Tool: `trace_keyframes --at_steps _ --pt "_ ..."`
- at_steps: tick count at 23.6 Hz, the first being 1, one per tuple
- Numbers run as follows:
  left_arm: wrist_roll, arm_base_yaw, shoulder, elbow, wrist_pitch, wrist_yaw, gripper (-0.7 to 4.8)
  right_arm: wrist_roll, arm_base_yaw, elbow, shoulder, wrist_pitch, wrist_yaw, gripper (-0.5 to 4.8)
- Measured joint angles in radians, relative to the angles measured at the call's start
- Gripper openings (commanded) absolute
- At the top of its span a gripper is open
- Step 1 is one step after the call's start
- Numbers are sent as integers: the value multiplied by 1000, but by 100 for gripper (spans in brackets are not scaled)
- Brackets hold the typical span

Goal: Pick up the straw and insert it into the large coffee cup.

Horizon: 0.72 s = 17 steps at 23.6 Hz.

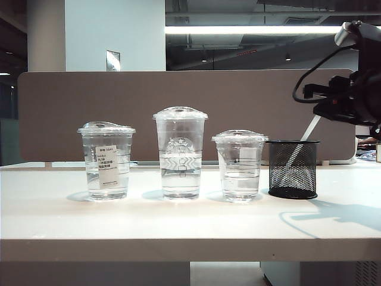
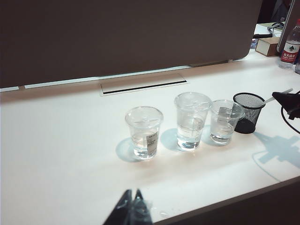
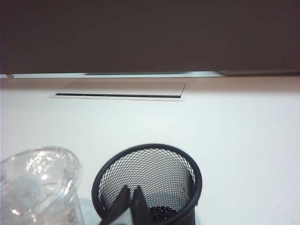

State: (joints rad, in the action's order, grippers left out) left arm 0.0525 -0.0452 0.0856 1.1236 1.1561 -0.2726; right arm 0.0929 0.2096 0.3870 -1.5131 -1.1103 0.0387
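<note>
Above the mesh holder point(image 3: 147, 185), right pincer point(image 3: 131, 197) clamps the straw point(image 1: 311, 128); left pincer point(image 2: 132, 199) together.

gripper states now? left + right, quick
Left gripper: shut, empty, hanging above the near table edge, away from the cups.
Right gripper: fingers shut on the straw, over the mesh holder.

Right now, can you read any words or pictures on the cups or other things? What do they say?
No text can be quoted; nothing reads clearly.
large coffee cup: faint round logo, lettering unreadable.
left cup: white paper label with small print, too blurred.
right cup: small sticker, too small.
water bottle: red label, print unreadable.
wall sign: too small.
</note>
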Motion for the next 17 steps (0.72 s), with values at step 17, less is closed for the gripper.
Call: trace_keyframes --at_steps 17 --pt "0 0 0 0 -19 0 -4 -85 -1 387 375 670 241 -6"
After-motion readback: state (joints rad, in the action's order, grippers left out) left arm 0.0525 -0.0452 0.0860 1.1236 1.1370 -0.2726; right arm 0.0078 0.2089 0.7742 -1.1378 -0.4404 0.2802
